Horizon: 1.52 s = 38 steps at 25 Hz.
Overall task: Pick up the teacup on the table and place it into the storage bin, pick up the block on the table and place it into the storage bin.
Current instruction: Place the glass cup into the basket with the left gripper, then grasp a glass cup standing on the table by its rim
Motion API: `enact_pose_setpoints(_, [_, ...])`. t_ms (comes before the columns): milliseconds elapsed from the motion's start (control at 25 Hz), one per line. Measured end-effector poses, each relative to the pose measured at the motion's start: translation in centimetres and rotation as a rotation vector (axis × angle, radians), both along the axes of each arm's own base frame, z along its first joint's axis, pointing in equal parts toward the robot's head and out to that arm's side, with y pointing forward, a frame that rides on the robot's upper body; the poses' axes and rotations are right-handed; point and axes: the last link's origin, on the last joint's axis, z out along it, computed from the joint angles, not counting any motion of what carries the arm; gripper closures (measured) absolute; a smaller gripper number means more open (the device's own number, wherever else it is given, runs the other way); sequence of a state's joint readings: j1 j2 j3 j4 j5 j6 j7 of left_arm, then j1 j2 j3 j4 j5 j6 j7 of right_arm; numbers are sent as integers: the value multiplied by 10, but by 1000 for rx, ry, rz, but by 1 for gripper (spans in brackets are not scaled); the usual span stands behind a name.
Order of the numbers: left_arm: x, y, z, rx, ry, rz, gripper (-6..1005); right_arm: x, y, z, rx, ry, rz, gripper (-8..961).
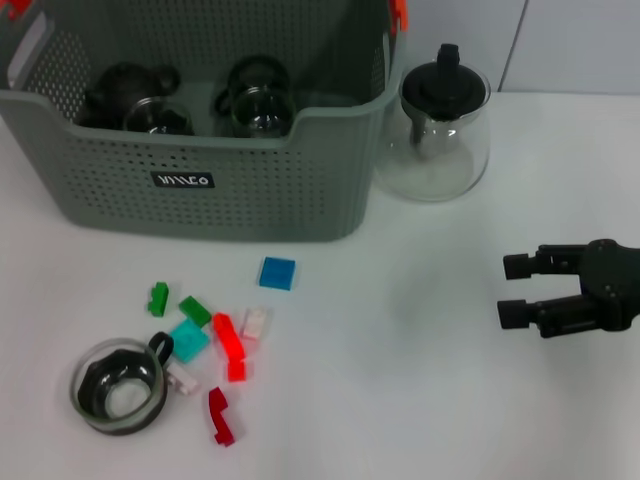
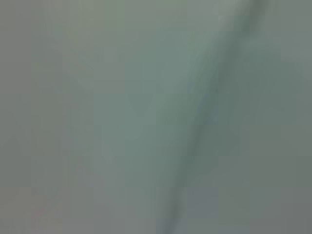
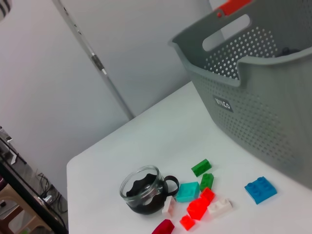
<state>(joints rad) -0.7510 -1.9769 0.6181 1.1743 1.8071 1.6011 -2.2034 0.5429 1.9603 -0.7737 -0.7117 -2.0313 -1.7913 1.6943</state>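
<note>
A glass teacup (image 1: 118,386) with a black handle stands on the white table (image 1: 400,380) at the front left; the right wrist view shows the teacup (image 3: 142,189) too. Several small blocks lie beside it: a blue block (image 1: 277,272), a teal block (image 1: 188,340), red blocks (image 1: 229,338) and green ones (image 1: 194,309). The grey-green storage bin (image 1: 210,190) stands at the back left with two glass cups inside. My right gripper (image 1: 510,290) is open, low over the table at the right, far from the blocks. The left gripper is out of view.
A glass teapot (image 1: 438,130) with a black lid stands right of the bin. In the right wrist view the bin (image 3: 263,102) rises behind the blue block (image 3: 261,189). The left wrist view shows only a blurred grey-green surface.
</note>
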Motion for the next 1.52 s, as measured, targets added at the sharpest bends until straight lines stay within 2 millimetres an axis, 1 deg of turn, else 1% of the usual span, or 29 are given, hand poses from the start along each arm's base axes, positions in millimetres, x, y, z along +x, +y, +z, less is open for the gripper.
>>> enact_pose_setpoints(40, [-3,-13,0,-12,-9,-64,251,0,0,0,4,3,-1,10])
enact_pose_setpoints(160, [-15,-46,-2,-43,14,-214,252,1,0,2,18,12,-5,10])
enact_pose_setpoints(240, [-26,-65,-5,-61,58,-270,252,1,1,2,27,19,-6,10])
enact_pose_setpoints(320, [-39,-76,-10,-71,120,-268,253,1,0,2,28,25,-8,10])
enact_pose_setpoints(360, [-48,-83,-14,-80,168,-250,253,2,0,1,28,28,-10,10])
enact_pose_setpoints(520, [-75,-105,-29,-88,348,-199,255,2,0,0,32,36,-18,10])
enact_pose_setpoints(680, [-89,-122,-36,-89,475,-163,256,3,1,1,44,47,-29,10])
enact_pose_setpoints(880, [-101,-138,-48,-140,624,-106,257,4,2,2,63,67,-43,9])
enact_pose_setpoints(1080, [-107,-148,-61,-207,753,-73,259,4,2,1,67,72,-43,9])
enact_pose_setpoints(1320, [-111,-142,-80,-335,868,-10,261,4,2,2,76,77,-47,9])
enact_pose_setpoints(1520, [-116,-141,-89,-402,965,23,263,5,2,3,81,80,-53,11])
